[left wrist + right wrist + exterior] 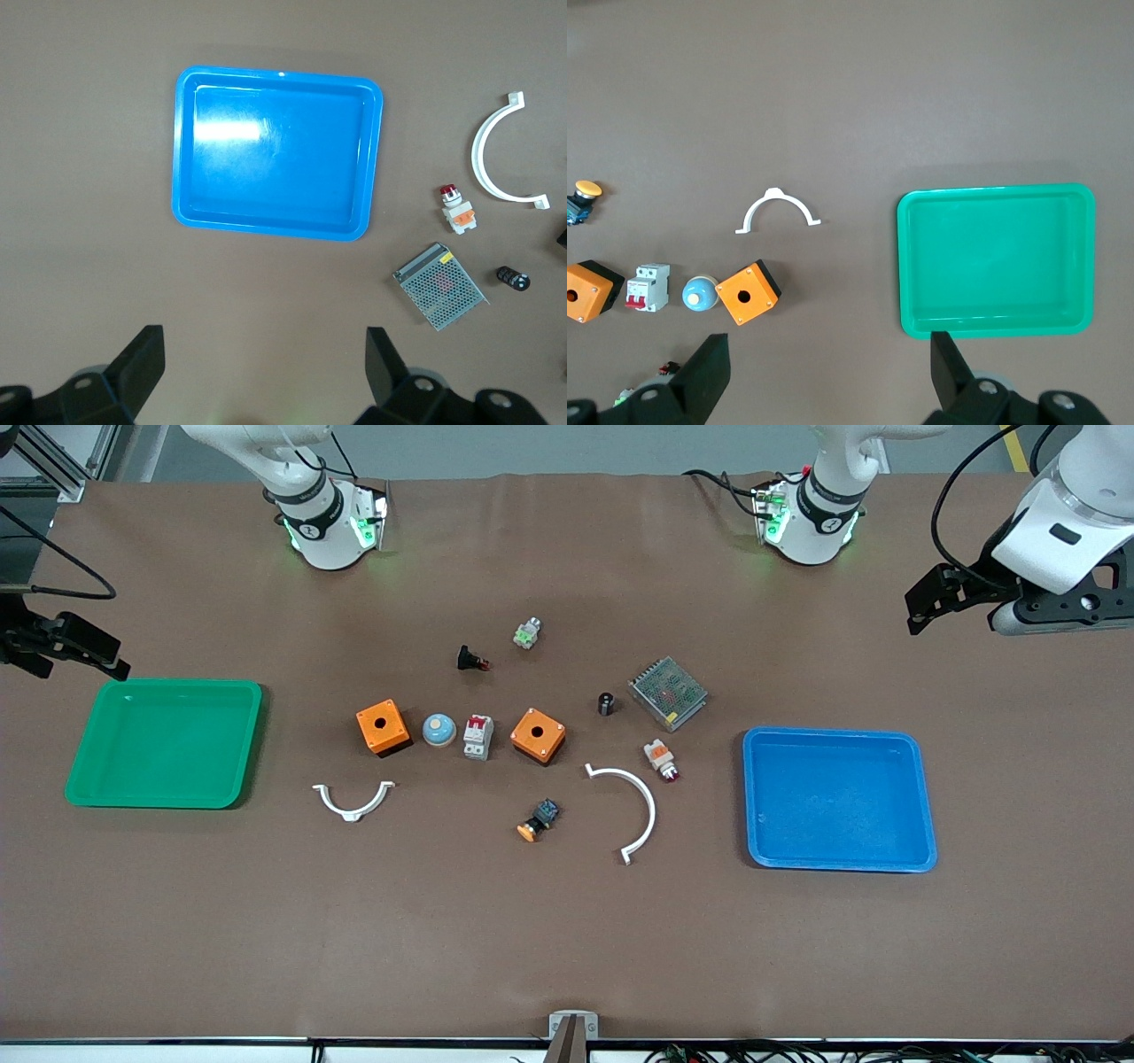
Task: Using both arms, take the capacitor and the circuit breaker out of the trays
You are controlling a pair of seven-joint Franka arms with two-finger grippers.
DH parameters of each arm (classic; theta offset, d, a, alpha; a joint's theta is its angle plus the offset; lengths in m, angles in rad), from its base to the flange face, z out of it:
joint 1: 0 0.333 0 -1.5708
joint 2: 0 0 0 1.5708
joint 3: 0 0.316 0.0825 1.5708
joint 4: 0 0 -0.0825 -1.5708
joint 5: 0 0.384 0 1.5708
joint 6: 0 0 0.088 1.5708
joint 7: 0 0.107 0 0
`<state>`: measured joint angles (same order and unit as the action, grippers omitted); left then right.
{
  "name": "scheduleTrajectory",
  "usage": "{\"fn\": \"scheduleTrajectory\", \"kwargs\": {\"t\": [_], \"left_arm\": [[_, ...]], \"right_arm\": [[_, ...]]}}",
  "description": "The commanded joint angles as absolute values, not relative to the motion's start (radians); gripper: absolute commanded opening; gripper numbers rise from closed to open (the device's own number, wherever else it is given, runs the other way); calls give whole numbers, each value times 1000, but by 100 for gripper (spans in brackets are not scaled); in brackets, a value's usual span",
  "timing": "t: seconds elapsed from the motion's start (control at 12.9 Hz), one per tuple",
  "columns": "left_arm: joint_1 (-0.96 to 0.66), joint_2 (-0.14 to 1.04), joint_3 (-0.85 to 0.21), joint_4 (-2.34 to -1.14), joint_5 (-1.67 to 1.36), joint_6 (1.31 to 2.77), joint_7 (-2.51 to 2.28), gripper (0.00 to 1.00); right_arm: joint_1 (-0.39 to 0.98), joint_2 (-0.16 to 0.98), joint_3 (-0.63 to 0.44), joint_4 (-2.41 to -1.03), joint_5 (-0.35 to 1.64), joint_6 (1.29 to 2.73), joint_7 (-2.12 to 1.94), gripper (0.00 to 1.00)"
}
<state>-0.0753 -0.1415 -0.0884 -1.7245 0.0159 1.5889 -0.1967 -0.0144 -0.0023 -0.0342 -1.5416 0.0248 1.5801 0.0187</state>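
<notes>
The capacitor, a tiny black cylinder, stands on the table beside a metal mesh power supply; it also shows in the left wrist view. The breaker, a pale block with red levers, lies between two orange boxes; it also shows in the right wrist view. My left gripper is open and empty, up over bare table at the left arm's end. My right gripper is open and empty, up over the table by the green tray.
A blue tray sits toward the left arm's end, a green tray toward the right arm's end. Orange boxes, a blue dome, two white arc clips, a lamp and switches lie mid-table.
</notes>
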Motion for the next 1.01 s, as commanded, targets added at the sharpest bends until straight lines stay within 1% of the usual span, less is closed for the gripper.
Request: {"fn": "scheduleTrajectory", "kwargs": {"t": [0.0, 0.16, 0.93], "left_arm": [[-61, -166, -91, -1732, -3, 1578, -170, 100], [-61, -156, -84, -1703, 0, 1574, -141, 100], [-61, -133, -74, -1684, 2, 1563, -141, 100]], "right_arm": [[-29, 11, -26, -1496, 14, 1568, 29, 100], [-32, 11, -26, -1485, 14, 1568, 29, 100], [-40, 11, -26, -1482, 14, 1569, 29, 100]]}}
